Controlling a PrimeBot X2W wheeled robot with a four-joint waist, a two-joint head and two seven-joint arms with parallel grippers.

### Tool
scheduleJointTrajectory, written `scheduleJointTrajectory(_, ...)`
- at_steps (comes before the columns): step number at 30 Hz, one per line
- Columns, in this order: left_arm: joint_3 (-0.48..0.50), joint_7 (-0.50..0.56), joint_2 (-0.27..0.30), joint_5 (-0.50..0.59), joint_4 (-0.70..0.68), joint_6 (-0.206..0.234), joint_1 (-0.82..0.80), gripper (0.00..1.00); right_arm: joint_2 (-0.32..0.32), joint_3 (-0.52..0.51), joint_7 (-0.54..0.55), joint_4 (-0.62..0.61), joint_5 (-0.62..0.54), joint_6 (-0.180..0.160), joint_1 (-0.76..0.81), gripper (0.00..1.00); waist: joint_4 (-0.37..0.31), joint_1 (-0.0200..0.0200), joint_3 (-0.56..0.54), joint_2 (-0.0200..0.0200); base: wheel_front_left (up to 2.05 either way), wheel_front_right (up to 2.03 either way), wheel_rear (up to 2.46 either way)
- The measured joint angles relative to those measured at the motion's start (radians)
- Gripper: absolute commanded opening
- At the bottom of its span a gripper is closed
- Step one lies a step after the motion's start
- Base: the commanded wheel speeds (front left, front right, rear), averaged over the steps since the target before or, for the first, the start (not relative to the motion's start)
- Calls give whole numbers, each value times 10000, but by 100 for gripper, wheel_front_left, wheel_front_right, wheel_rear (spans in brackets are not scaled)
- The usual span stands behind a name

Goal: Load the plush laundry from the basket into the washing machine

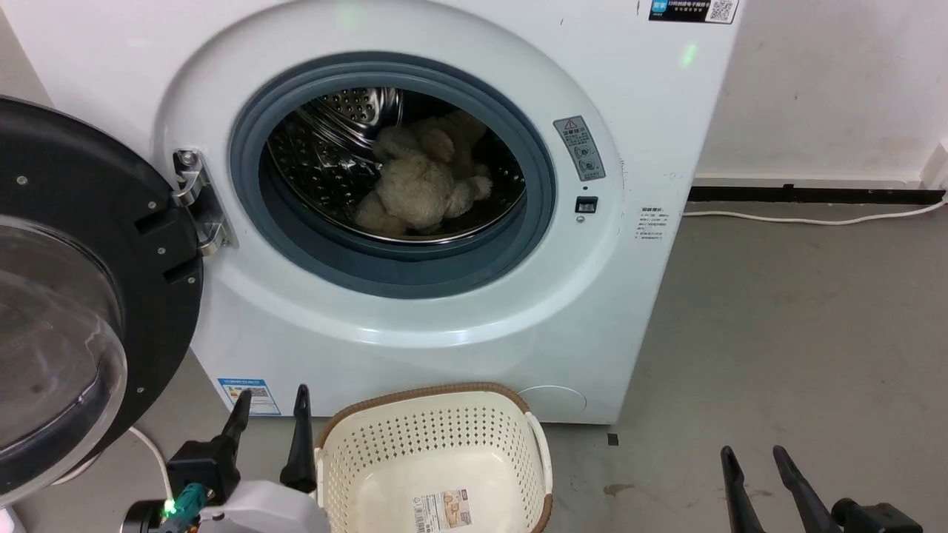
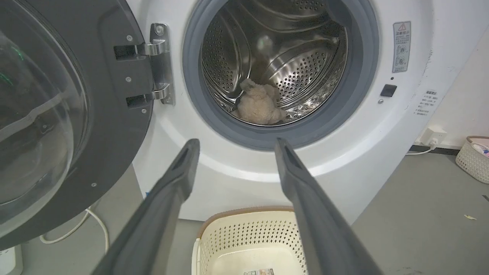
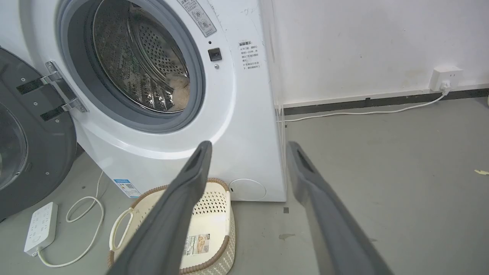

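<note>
The cream-beige plush laundry (image 1: 422, 185) lies inside the steel drum of the white washing machine (image 1: 615, 296), whose round door (image 1: 81, 296) hangs open at the left. The cream basket (image 1: 437, 459) stands on the floor before the machine, with just its label sticker inside. My left gripper (image 1: 270, 407) is open beside the basket's left rim, fingers pointing up with nothing between them. At the lower right, over bare floor, my right gripper (image 1: 755, 463) is also open. The left wrist view has the plush laundry (image 2: 259, 105) in the drum beyond the left gripper (image 2: 233, 147). The right gripper (image 3: 248, 149) faces the machine's right front corner.
A white power strip (image 3: 40, 229) and looped cable lie on the floor under the open door. Another cable runs along the wall to a socket (image 3: 445, 76). A second small basket (image 2: 473, 158) stands at the far right. Grey floor stretches right of the machine.
</note>
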Motion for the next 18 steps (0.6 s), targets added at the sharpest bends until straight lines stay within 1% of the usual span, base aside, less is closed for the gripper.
scheduleJointTrajectory(4, 0, 236, -4, -29, -75, 125, 256, 100, 0, 25, -10, 52, 48, 2, 1, 100, 3, 0, -31, 0, 0, 0, 0)
scheduleJointTrajectory(11, -48, 324, -75, -94, -426, 357, 864, 100, 0, 8, -27, 92, 48, 0, 29, 100, 2, 0, -84, 0, 0, 0, 0)
scheduleJointTrajectory(18, -180, 405, -167, -176, -631, 387, 1197, 100, 0, -2, 17, 94, -46, 0, 37, 100, 24, 1, -39, 0, 0, 0, 0)
